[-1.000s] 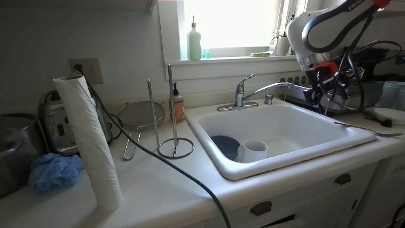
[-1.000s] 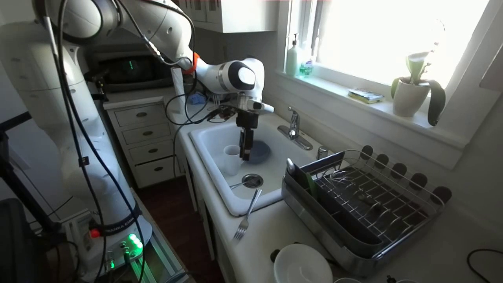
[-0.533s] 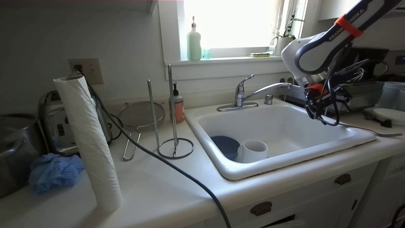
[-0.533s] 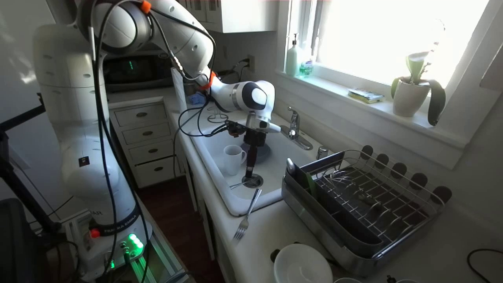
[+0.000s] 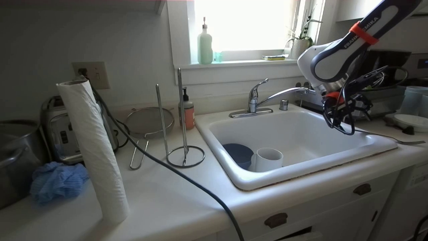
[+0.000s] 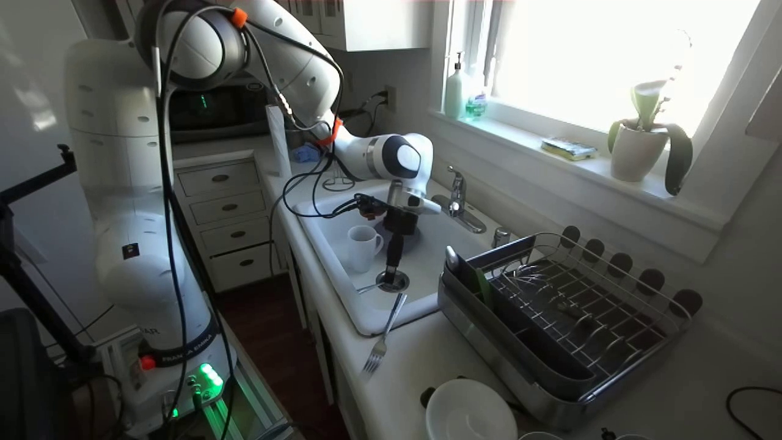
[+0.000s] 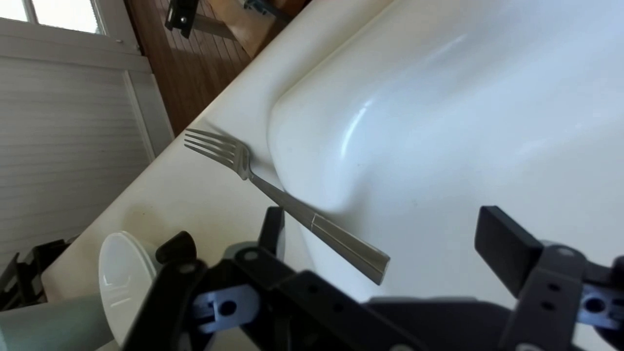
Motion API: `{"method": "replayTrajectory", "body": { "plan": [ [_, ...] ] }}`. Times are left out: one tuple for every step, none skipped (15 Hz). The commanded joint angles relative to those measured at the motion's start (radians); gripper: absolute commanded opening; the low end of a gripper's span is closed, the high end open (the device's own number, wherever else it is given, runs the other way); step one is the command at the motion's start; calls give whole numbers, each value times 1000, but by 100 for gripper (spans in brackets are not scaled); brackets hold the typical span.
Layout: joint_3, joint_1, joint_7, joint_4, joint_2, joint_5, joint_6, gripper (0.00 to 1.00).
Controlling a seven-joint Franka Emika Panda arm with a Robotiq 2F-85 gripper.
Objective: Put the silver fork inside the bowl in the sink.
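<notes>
The silver fork (image 6: 387, 330) lies across the sink's near corner rim, tines on the counter and handle end over the basin. It also shows in the wrist view (image 7: 297, 207) and in an exterior view (image 5: 384, 136). The dark blue bowl (image 5: 238, 155) sits in the white sink (image 5: 321, 166) beside a white mug (image 5: 269, 160). In an exterior view the arm partly hides the bowl (image 6: 413, 242). My gripper (image 7: 382, 226) is open and empty; the fork's handle end shows between its spread fingers. In an exterior view the gripper (image 6: 390, 280) appears over the drain.
A dish rack (image 6: 525, 342) stands on the counter beside the sink. A small white bowl (image 6: 470, 412) sits near the fork, also in the wrist view (image 7: 124, 282). The faucet (image 5: 254, 100) reaches over the basin. A thin metal utensil (image 6: 368, 288) lies by the drain.
The arm has come lower and closer to the fork, and the gripper has tilted toward it. In the last half second it moved only slightly. The fork, bowl and mug have not moved.
</notes>
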Motion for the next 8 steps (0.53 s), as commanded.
{"method": "replayTrajectory", "body": {
  "plan": [
    [-28,24,57,27,42,-27,-6,100],
    [-31,31,90,30,52,-45,-5,100],
    [-33,36,107,36,64,-54,-10,100],
    [-37,42,135,42,77,-70,-12,100],
    [-41,47,159,50,93,-83,-16,100],
    [-45,52,183,55,105,-96,-15,100],
    [-49,58,203,62,119,-105,-23,100],
    [-52,62,221,69,131,-111,-28,100]
  ]
}}
